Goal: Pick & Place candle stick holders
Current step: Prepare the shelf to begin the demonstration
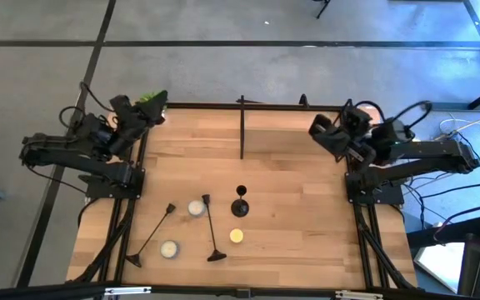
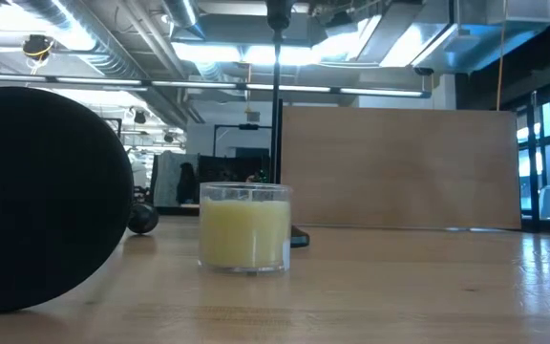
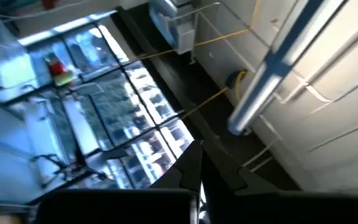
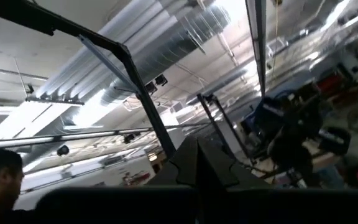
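Observation:
Three black candle stick holders are on the wooden table [image 1: 307,217]. One tall holder [image 1: 152,235] lies on its side at the near left. The other tall holder [image 1: 211,227] lies on its side near the middle, and its round base fills the low view's left [image 2: 36,201]. The short holder [image 1: 240,202] seems to stand upright on its base. My left gripper [image 1: 150,113] is raised at the far left corner, and my right gripper [image 1: 318,128] at the far right. Both are shut and empty, far from the holders. Both wrist views look up at the ceiling.
Two white candles [image 1: 197,208] [image 1: 169,248] and a yellow candle [image 1: 237,236] [image 2: 246,225] stand among the holders. A green plant [image 1: 151,98] is at the far left corner, and a black post [image 1: 242,125] stands at the far middle. Bare wood lies to the right.

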`<state>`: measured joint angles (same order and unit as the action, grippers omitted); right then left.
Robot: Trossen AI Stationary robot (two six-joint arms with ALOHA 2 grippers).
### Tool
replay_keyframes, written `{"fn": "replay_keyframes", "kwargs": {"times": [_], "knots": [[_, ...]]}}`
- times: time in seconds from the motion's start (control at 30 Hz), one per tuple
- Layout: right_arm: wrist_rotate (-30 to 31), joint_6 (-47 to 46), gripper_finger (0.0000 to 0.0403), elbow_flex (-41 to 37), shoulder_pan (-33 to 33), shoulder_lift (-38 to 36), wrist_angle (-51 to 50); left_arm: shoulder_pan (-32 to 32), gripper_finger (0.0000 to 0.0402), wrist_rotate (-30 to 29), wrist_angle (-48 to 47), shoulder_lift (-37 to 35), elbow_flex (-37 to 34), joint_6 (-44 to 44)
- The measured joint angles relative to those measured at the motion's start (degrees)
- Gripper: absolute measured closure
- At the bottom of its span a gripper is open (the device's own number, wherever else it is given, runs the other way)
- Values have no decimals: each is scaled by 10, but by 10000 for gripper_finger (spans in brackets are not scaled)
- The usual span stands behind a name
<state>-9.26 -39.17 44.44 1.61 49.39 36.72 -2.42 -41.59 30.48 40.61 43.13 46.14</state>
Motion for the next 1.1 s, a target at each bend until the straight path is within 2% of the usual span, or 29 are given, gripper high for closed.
{"fn": "replay_keyframes", "kwargs": {"times": [0.07,0.2,0.33,0.4,0.47,0.6,0.67,0.83,0.93,1.03,1.1], "knots": [[0,-27,402,0,0,6,-1,0,400,9,-9,4,0,43],[0,-77,402,0,-2,8,-1,0,400,59,12,-2,0,221],[-18,-122,402,0,-2,8,-3,-4,400,176,12,-8,0,236],[-29,-125,402,0,-2,8,-3,-8,400,215,11,-7,0,236],[-30,-125,402,0,-2,8,-3,-11,400,219,10,0,0,236],[-30,-125,402,0,-2,8,-1,-8,400,176,10,11,0,247],[-30,-125,402,0,-2,8,-1,0,400,143,9,15,0,223],[-21,-125,402,0,-1,8,-3,6,400,110,10,30,0,126],[-18,-94,402,0,-1,8,-4,5,400,95,9,46,0,88],[7,-48,402,0,-1,8,-10,23,400,105,34,65,1,23],[31,-21,402,0,-1,8,-22,44,400,175,29,85,24,-53]]}}
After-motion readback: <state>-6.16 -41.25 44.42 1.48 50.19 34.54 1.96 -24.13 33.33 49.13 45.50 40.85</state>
